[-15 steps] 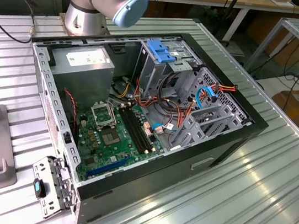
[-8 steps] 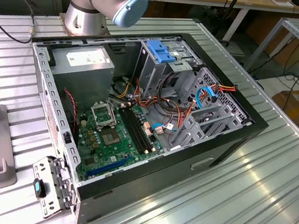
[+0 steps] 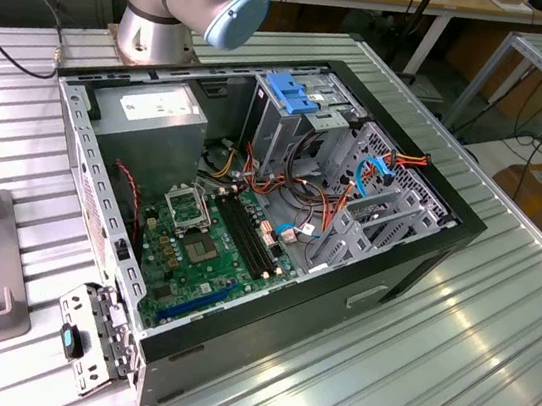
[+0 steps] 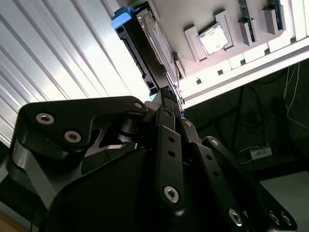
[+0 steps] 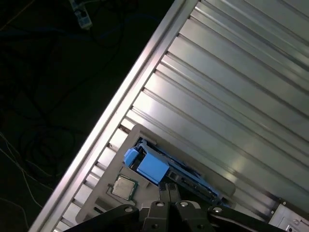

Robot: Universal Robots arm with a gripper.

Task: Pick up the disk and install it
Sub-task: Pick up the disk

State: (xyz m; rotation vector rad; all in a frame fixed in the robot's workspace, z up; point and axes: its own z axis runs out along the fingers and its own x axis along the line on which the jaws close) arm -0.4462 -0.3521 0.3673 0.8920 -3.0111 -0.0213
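Observation:
The disk (image 5: 166, 171), a grey drive in bright blue carrier rails, stands on edge in a slot of a light grey holder tray (image 5: 96, 198) near the table's edge. The second wrist view has the same disk (image 4: 145, 46) running away from my gripper (image 4: 166, 94). In the first wrist view my gripper (image 5: 168, 189) hangs right above the middle of the disk's upper edge, its black fingers (image 5: 162, 193) drawn together with nothing seen between them. The open computer case (image 3: 417, 244) lies on its side in the exterior view.
A processor chip (image 5: 123, 186) and memory sticks (image 4: 246, 21) rest on the same tray. Inside the case are a green motherboard (image 3: 210, 245), cables, and a metal drive cage topped by a blue bracket (image 3: 292, 90). Beyond the ribbed table's edge (image 5: 120, 101) is dark floor.

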